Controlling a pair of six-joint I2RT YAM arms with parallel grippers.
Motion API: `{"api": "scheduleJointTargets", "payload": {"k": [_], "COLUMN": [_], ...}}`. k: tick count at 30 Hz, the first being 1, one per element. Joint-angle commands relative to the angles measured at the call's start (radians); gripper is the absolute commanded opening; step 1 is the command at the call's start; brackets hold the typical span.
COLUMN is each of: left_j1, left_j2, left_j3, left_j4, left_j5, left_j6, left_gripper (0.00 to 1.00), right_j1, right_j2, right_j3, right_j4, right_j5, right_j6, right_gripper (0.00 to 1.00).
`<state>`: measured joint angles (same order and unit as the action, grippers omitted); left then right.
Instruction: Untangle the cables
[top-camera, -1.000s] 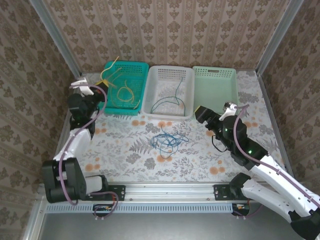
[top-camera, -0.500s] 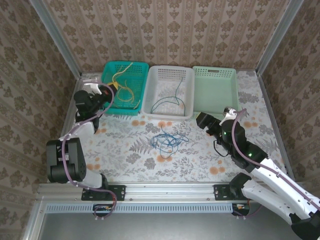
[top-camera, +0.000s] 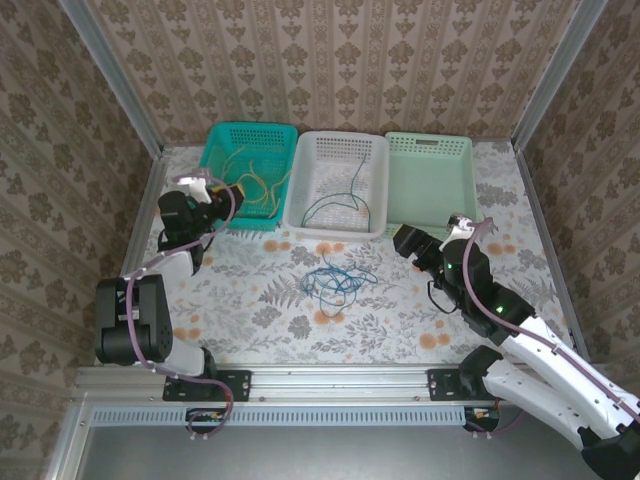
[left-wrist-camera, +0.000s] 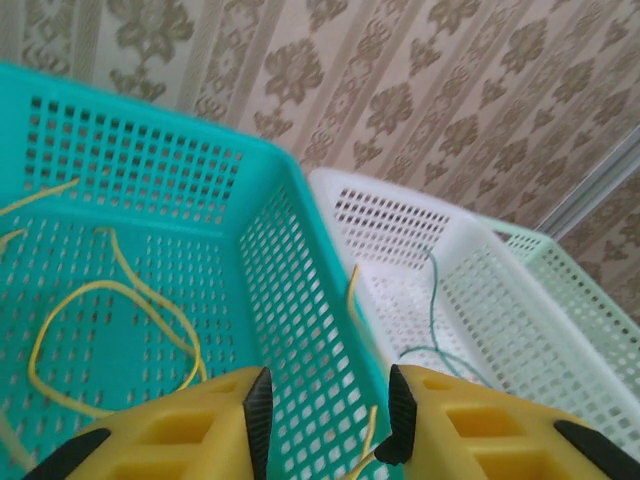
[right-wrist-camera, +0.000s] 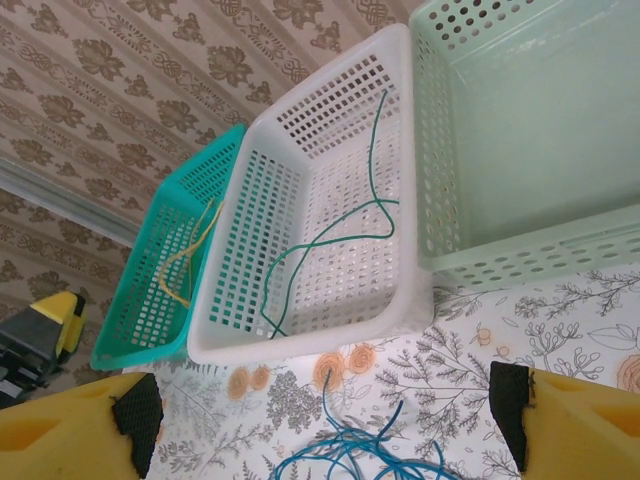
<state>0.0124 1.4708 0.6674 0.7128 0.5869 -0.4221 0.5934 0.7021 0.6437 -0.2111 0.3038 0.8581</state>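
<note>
Left basket (top-camera: 250, 128), middle basket (top-camera: 340, 137) and right basket (top-camera: 430, 141) line the back of the counter (top-camera: 400, 315); cables (top-camera: 255, 188) lie in the first two. A tangle (top-camera: 335, 283) lies on the counter before the middle basket.

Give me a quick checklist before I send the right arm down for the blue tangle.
1. Right gripper open, holding nothing: ok.
2. Blue cables untangled: not ok, knotted on the table.
3. Left gripper open: ok.
4. Yellow cables clear of left fingers: cannot tell, one strand runs beside a fingertip.
5. Green cable inside white basket: ok.
</note>
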Motion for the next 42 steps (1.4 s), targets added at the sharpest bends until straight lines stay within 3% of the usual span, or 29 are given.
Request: {"api": "scheduleJointTargets", "payload": {"k": [1, 3, 11, 17, 20, 25, 31, 35, 38, 42], "left_j1": [-0.008, -0.009, -0.056, -0.182, -0.233, -0.317, -0.407, -0.423, -0.435, -0.456], "left_j2": [-0.041, -0.055, -0.184, -0.338, -0.414, -0.523, -0.620, -0.680, -0.683, -0.664], "left_j3": [-0.022, -0.019, -0.030, -0.050, -0.085, -0.191, -0.267, -0.312, -0.320, -0.321], "left_j4": [-0.061, -0.096, -0.143, -0.239, -0.293, -0.304, -0.363, -0.363, -0.363, -0.360], "left_j5": [-0.074, -0.096, -0.164, -0.189, -0.209, -0.218, -0.264, -0.291, -0.291, -0.288], "left_j6": [0.013, 0.002, -0.046, 0.007, -0.007, -0.150, -0.195, -0.226, -0.240, -0.251], "left_gripper": [0.48, 0.57, 0.64, 0.68, 0.71, 0.77, 0.78, 0.80, 0.80, 0.80], "right_j1": [-0.010, -0.012, -0.012, 0.030, 0.101, 0.169, 0.176, 0.173, 0.166, 0.156], "right_j2": [0.003, 0.009, 0.171, 0.370, 0.462, 0.604, 0.726, 0.778, 0.835, 0.867], "right_j3": [-0.009, -0.004, 0.089, 0.120, 0.137, 0.174, 0.198, 0.201, 0.214, 0.229], "right_j4": [-0.011, -0.019, -0.195, -0.211, -0.209, -0.221, -0.209, -0.167, -0.136, -0.112], "right_j5": [0.016, 0.012, -0.063, -0.158, -0.125, -0.075, 0.037, 0.026, 0.015, 0.022], "right_j6": [-0.024, -0.027, -0.129, -0.231, -0.339, -0.456, -0.527, -0.563, -0.567, -0.558], "right_gripper": [0.89, 0.89, 0.88, 0.78, 0.76, 0.76, 0.74, 0.71, 0.62, 0.30]}}
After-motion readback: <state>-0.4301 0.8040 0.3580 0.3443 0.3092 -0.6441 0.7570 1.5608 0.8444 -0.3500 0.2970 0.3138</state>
